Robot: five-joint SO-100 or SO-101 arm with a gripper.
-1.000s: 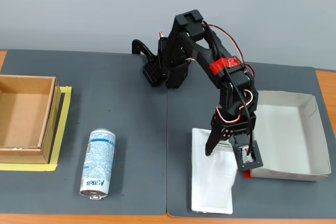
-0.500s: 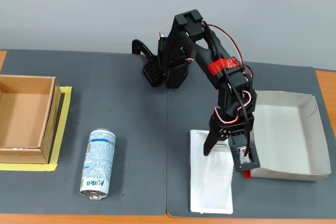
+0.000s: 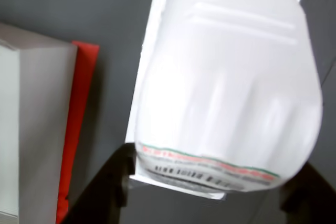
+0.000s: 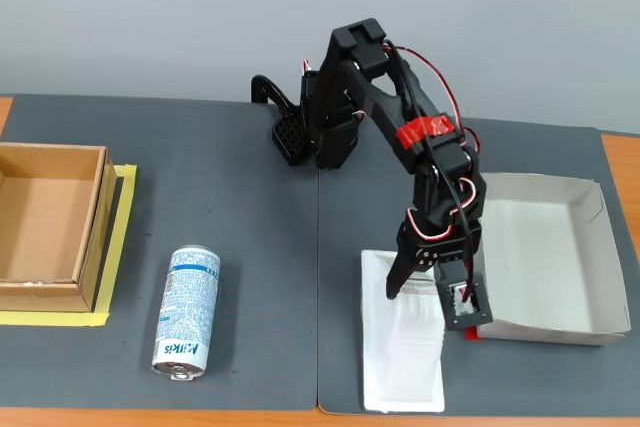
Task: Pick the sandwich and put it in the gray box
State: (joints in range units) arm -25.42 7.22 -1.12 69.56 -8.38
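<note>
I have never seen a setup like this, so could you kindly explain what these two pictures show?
A small black robot arm stands on a dark grey table. The fixed view looks at the whole table; the wrist view comes from a camera riding on the arm. Its two-finger gripper is open, straddling the labelled end of a white wedge-shaped plastic sandwich package, which lies flat; nothing is lifted. In the fixed view, a shallow pale grey paperboard tray sits right of it. Further left lie a blue-white drink can and a brown cardboard box.
</note>
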